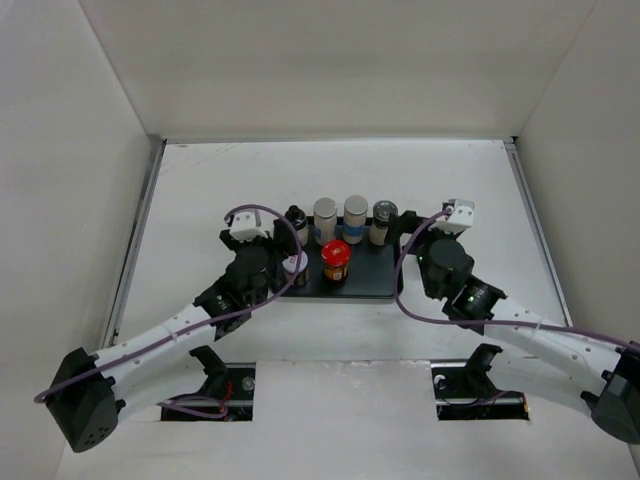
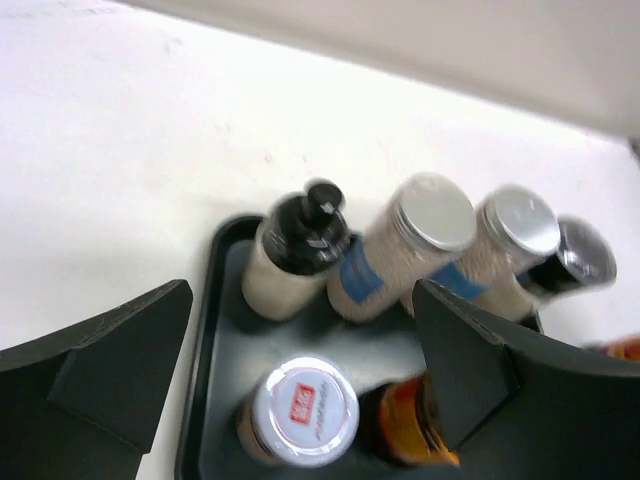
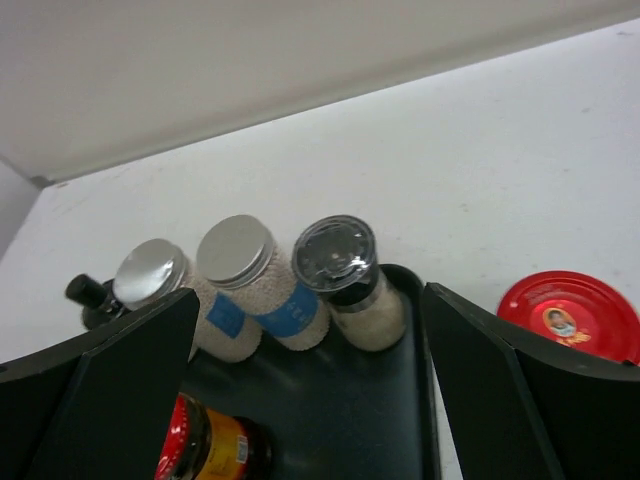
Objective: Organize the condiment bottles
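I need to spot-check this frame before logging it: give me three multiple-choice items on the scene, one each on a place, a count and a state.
1. Where is the red lid at the right of the right wrist view?
A. in the tray's back row
B. on the table, outside the tray
C. in the tray's front row

2. How many bottles make up the tray's back row?
A. two
B. four
C. six

3. How is the left gripper?
A. open
B. shut on a jar
C. shut, empty

1 B: the lid shows against white table, past the tray's edge.
2 B: black-capped bottle, two cylinders, dark-lidded jar.
3 A: its fingers stand wide apart, touching nothing.
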